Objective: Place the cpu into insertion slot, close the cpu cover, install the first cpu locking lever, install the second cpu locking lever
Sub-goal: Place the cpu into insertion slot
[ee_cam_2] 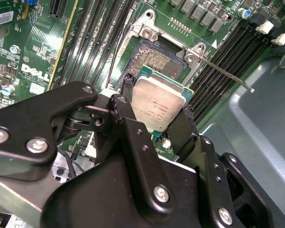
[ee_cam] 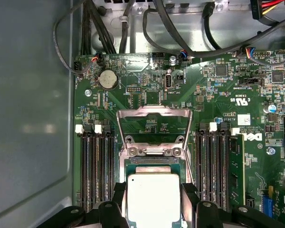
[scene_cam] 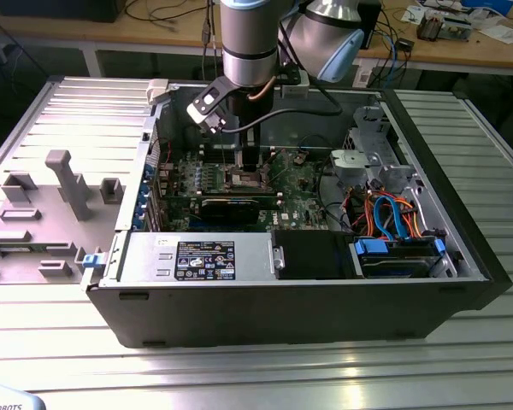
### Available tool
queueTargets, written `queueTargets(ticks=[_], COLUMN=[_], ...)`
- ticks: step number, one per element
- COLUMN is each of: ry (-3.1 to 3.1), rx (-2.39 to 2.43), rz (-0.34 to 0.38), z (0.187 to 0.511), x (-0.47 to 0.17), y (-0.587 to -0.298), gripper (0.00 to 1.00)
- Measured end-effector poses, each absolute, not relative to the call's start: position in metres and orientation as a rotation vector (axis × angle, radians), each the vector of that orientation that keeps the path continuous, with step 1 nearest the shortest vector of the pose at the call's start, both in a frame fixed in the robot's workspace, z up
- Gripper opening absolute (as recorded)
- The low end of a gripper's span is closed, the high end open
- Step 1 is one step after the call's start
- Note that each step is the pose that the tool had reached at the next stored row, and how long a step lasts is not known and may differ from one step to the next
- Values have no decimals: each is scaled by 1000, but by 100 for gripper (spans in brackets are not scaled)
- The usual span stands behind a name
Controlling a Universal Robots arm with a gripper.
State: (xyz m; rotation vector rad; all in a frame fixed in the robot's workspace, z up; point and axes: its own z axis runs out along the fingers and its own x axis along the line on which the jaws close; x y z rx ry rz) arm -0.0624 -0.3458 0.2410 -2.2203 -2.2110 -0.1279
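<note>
**Print in the scene.**

(a) Black label (scene_cam: 204, 260) on the silver power-supply housing (scene_cam: 141, 256): white lines of text and a row of marks, too fine to read. A small white sticker (scene_cam: 165, 243) sits just beside it.

(b) Green motherboard (ee_cam: 147, 95): a white maker's logo (ee_cam: 249, 137) beside the memory slots (ee_cam: 213, 166), a white board sticker (ee_cam: 242, 118) near it, and tiny white component codes throughout.

(c) Face of the cpu (ee_cam_2: 157, 105): faint engraved lines, not legible.

(d) White object (scene_cam: 4, 403) on the counter (scene_cam: 325, 367), in the lower corner at the exterior view's left: part of a dark word.
</note>
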Motion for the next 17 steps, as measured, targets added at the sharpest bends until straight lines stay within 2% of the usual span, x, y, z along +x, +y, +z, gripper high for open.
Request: queueTargets(ticks=[7,17], ry=[-2212,-2209], rx=[-2219,-2222], rz=[-128,-128], z=[239,219], x=[-63,-66], y=[-346,-346], gripper=[55,55])
